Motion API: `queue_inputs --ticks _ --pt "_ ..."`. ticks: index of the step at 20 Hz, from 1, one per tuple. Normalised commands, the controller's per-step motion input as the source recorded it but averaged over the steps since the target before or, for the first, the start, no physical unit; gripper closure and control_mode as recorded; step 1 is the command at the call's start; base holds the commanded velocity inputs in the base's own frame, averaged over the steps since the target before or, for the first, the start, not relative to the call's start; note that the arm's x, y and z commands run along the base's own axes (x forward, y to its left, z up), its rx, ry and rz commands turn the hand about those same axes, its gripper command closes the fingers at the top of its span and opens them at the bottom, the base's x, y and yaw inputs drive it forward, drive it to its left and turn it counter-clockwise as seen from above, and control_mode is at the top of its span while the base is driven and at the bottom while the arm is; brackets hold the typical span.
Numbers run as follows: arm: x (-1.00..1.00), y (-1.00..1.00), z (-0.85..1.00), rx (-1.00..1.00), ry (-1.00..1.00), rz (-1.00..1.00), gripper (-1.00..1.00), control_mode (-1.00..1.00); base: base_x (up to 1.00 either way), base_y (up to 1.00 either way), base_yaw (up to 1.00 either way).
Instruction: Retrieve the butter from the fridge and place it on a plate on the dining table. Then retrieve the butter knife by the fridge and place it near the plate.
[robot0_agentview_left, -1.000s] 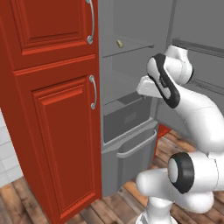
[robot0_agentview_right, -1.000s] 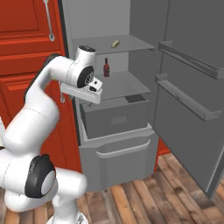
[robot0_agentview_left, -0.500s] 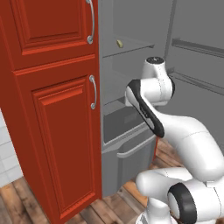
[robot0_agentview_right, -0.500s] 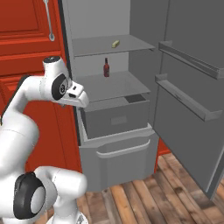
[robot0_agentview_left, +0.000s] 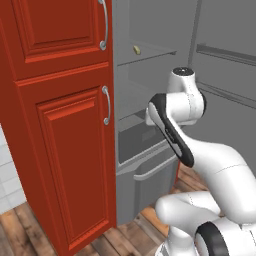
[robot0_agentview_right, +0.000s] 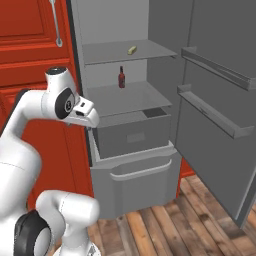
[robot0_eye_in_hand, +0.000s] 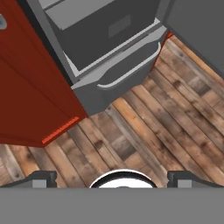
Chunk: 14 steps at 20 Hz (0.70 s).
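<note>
Up top, butter (robot0_agentview_right: 132, 50): small pale stick

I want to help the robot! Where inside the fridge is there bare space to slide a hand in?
Top shelf: bare to the right of the butter. Middle shelf: bare on both sides of the small dark-red bottle. Nowhere is crowded; the open gripper holds nothing.

Red cabinets (robot0_agentview_left: 65, 125), bottle (robot0_agentview_right: 121, 77), wood floor (robot0_eye_in_hand: 144, 127)

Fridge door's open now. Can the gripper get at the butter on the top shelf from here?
Probably yes. The butter lies alone on the fridge's top shelf, door swung wide. The open gripper points down at the floor, well below it, so the arm must lift and turn.
</note>
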Motion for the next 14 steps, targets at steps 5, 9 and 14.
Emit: queue_inputs --ticks 5,9,14 --pt "-0.2 0.0 -0.13 0.0 0.01 0.0 -1.0 -1.0 0.0 0.0 0.0" --pt "-0.06 -0.07 -0.27 -0.02 0.03 0.0 -1.0 -1.0 0.0 0.0 0.0" --pt "0.0 0.0 -0.03 0.0 0.02 0.0 -1.0 -1.0 0.0 0.0 0.0"
